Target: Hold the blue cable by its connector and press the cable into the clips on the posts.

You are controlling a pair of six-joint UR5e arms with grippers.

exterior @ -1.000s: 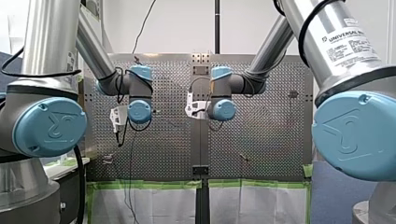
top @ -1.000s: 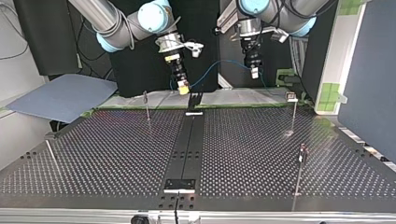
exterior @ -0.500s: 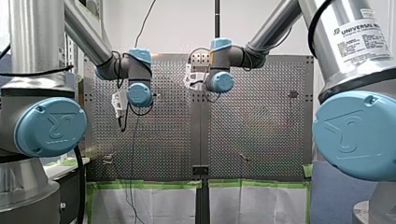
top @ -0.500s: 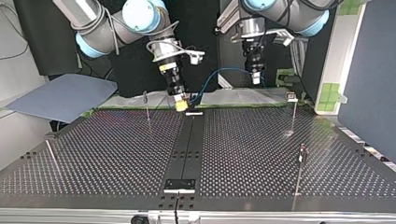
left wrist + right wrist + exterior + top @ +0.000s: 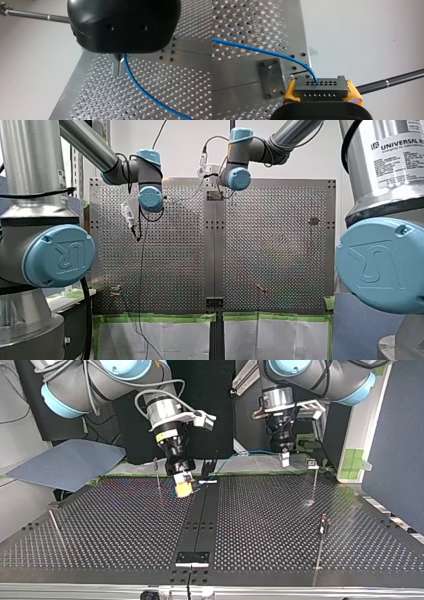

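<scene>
Standing across the worktop [image 5: 120,530] from the robot, so its arms are swapped from where I am. Going left to right in the top view:

- **Far-left post** [image 5: 158,477]: a thin post by the far edge with something small on its tip, the far-left clip [image 5: 155,461] I assume.
- **Right pincer** [image 5: 184,489]: just beside that post, toward the middle, hanging low over the worktop. Its yellow pads [image 5: 353,92] are clamped on both ends of the grey connector [image 5: 320,86].
- **Blue cable** [image 5: 249,48]: it comes out of one of the holes in the connector's face. It climbs away from the connector, then runs about level along the far edge.
- **Left pincer** [image 5: 285,459]: this is where the cable ends up, higher and further back. In its own wrist camera the metal fingers [image 5: 115,65] are drawn together and the cable comes out right at them. I'd say it's pinching the cable, not just sitting near it.
- **Far-right post** [image 5: 314,485]: just past the left pincer, with the far-right clip [image 5: 312,464] on top.

What matters imo is that the cable's long axis lies roughly along the line between those two posts. It's strung between the pincers, and both clips sit just outside the span, one off each end. The connector end is closest to the far-left post, so my guess is the right arm feeds that clip. As far as I can see, the cable isn't in any clip yet.
</scene>
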